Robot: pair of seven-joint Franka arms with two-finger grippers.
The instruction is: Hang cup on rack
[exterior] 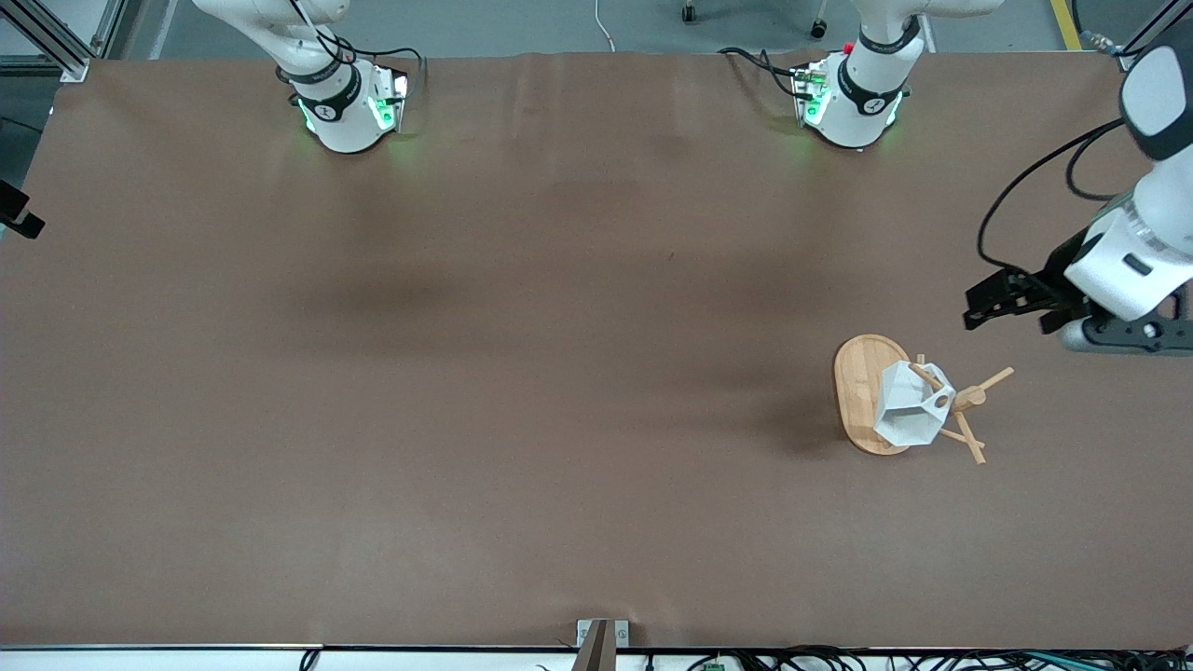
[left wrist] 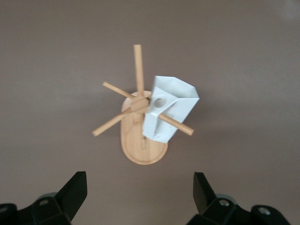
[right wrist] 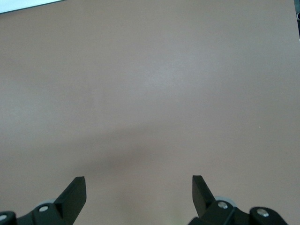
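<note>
one cup [exterior: 909, 405] hanging on one rack [exterior: 862, 391] | left hand [exterior: 990, 305] hovering wide, holding nothing, over the counter [exterior: 522, 373] beside the rack | right hand [right wrist: 139, 197] waiting, wide, holding nothing

Even overhead light, soft shadows, slight blur

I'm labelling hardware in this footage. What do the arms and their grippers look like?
Both arms are glossy white with black joint bands; their bases glow green. The left arm carries a looping black cable. The left gripper is black with angular wedge-shaped fingers and small silver screws. The right gripper has matching black fingers.
</note>
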